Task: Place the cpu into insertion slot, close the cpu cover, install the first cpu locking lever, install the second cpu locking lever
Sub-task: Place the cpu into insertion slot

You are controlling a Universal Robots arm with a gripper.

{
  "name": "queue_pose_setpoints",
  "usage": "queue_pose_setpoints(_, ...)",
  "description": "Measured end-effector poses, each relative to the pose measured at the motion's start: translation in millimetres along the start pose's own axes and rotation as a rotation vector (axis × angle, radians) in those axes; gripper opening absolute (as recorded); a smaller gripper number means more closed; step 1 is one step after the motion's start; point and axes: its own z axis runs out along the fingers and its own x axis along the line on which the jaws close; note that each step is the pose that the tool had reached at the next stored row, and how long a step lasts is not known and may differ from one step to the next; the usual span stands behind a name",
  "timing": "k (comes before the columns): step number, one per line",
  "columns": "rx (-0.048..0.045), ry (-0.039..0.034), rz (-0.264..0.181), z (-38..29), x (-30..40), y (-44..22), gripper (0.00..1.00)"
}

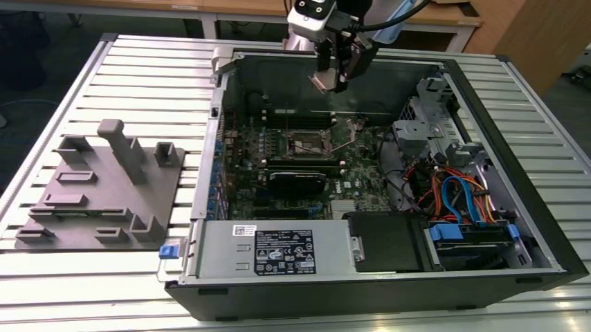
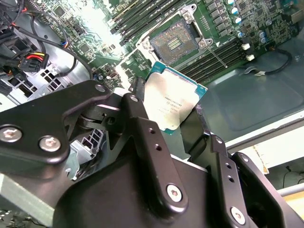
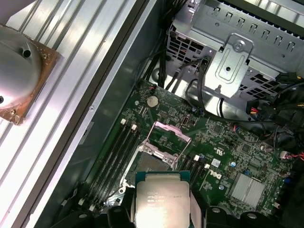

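Slatted metal table (image 1: 111,69) is carrying an open computer case (image 1: 369,297) lying on its side, with a grey fixture tray (image 1: 102,207) sitting beside it toward the exterior view's left. Wooden desks (image 1: 240,8) and a dark floor (image 1: 37,76) are showing behind the table. The gripper (image 1: 331,81) is hanging over the far side of the case, and it is pinching the cpu (image 1: 322,84) by two opposite edges. In both wrist views the black fingers (image 2: 142,123) are pressing on the chip's sides and its metal top is facing the cameras. The cpu is hanging in the air, well apart from the slot (image 1: 308,144), which is lying on the green board (image 1: 365,183) with its dark centre exposed and nothing seated in it. The cover (image 3: 170,135) appears to be standing raised at one edge of the slot, and a thin lever (image 2: 219,56) beside it appears to be lying unlatched. Judging from this, the first step is under way: the chip is not yet seated, and closing the cover and latching both levers are remaining.
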Motion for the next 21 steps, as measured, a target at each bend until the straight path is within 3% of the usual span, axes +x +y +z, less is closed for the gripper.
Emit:
queue_pose_setpoints(13,-0.0004,-0.0018,0.021,0.0,0.0,0.0,0.54)
queue_pose_setpoints(17,-0.001,-0.0045,0.051,0.1,0.0,0.0,0.54)
queue_pose_setpoints(21,-0.0017,-0.0107,0.112,0.3,0.0,0.0,0.54)
